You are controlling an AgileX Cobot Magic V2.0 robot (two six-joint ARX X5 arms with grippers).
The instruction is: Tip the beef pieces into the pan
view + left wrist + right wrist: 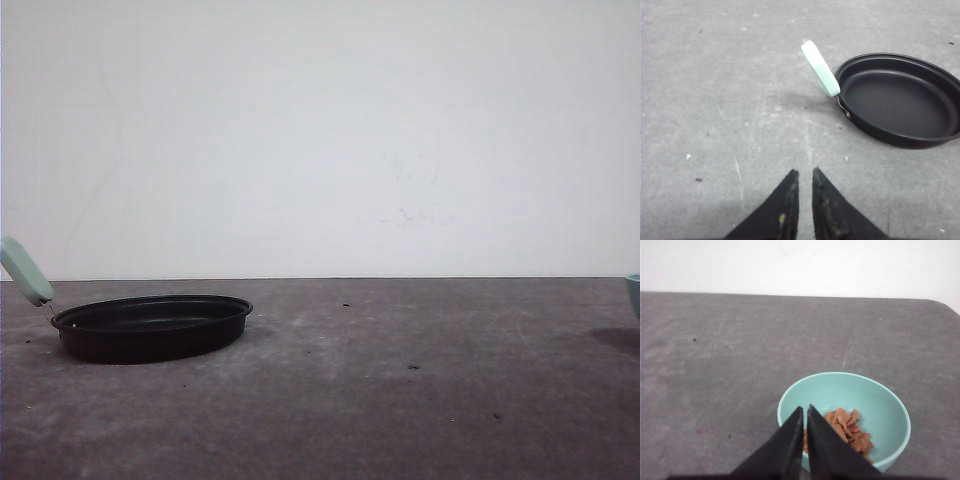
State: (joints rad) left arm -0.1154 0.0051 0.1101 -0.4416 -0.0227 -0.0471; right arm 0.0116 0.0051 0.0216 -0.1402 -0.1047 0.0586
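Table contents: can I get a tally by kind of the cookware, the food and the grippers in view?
Shallow round black frying pan with mint-green handle: 1
Teal bowl: 1
Heap of reddish-brown beef pieces, in the bowl: 1
Black grippers, both closed and empty: 2 (left gripper, right gripper)
Total: 5

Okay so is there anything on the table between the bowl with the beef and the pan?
Nothing visible. In the front view the grey table between the pan at the left and the teal bowl at the right edge is bare apart from small specks. The beef pieces sit in the bowl.
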